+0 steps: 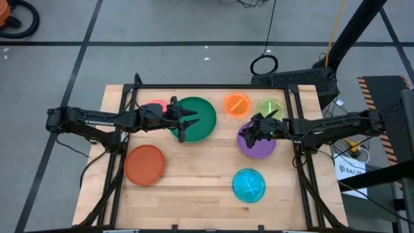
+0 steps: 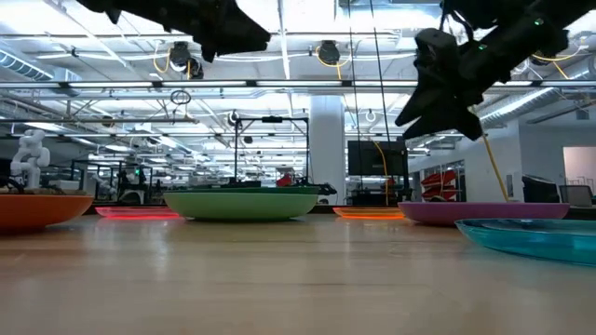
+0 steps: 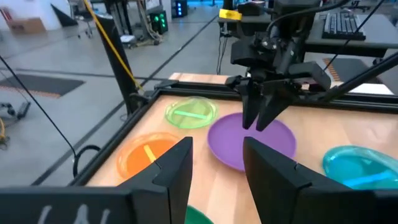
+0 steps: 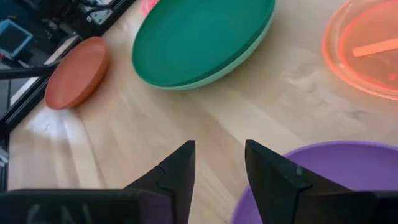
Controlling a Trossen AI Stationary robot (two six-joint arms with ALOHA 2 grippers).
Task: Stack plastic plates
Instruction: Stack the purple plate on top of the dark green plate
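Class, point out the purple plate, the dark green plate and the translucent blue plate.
purple plate (image 1: 259,147): high view, bare lower part.
dark green plate (image 1: 206,118): high view, right inner face.
translucent blue plate (image 1: 248,184): high view, centre.

I see a wood table (image 1: 194,181) with a black frame (image 1: 213,86), a cable loop (image 1: 264,65) on the grey floor, and a keyboard (image 3: 348,23) behind.

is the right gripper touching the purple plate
Apart. The low view shows the right gripper hanging above the purple plate, with open background visible between fingertips and rim.
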